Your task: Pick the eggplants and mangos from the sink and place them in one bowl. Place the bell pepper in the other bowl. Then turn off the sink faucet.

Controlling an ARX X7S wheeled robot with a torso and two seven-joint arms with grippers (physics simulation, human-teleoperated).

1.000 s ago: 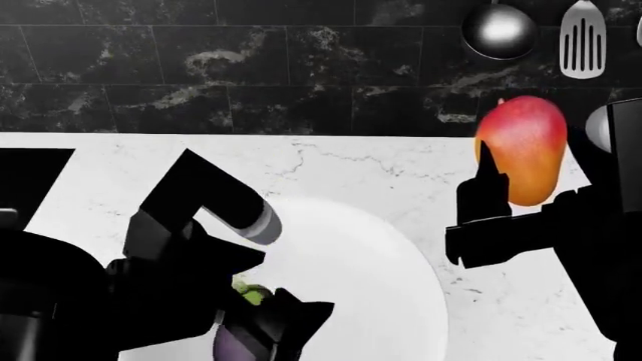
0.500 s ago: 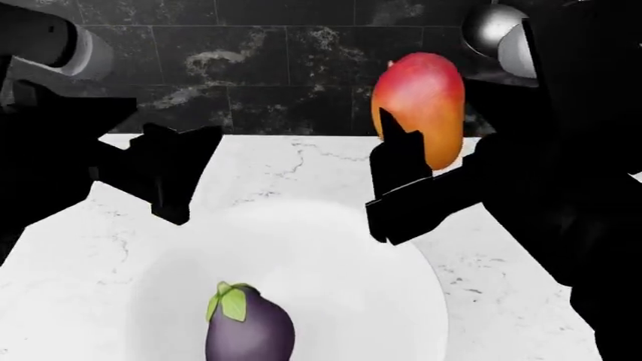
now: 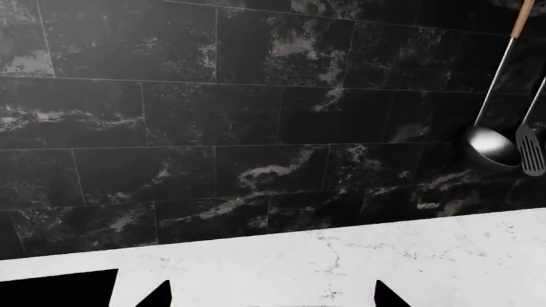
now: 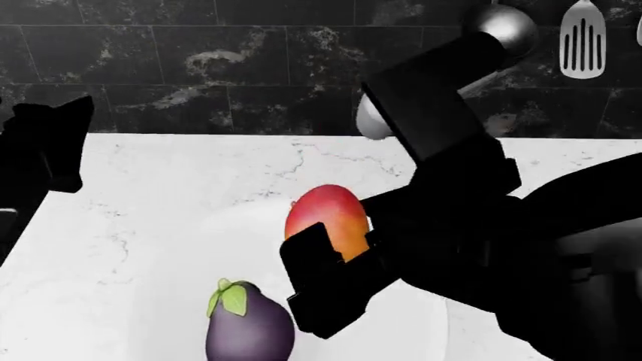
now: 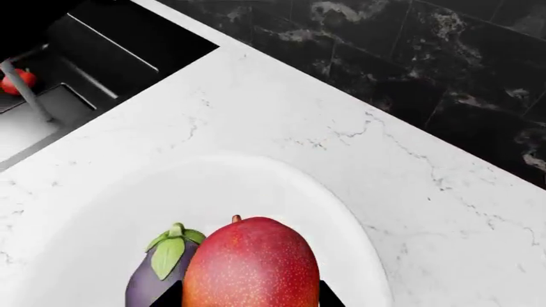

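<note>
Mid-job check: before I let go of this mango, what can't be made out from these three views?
- Red-orange oval mango: lower half hidden by the right claw in the head view.
- Dark purple eggplant and white bowl: cut off by the frame edge.
- Matte black sink: only a corner in the right wrist view.
- Left claw: only its tips show.

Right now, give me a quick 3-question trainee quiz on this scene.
1. True or false: the right claw holds a mango.
2. What already lies in the white bowl? A) bell pepper B) eggplant C) ladle
3. Fill in: the left claw is ____ and carries nothing.

Key: 1 true; 2 B; 3 open. The mango sits between the right claw's fingers above the bowl, beside the eggplant. The left claw's fingertips stand apart over the white counter, with nothing between them.
</note>
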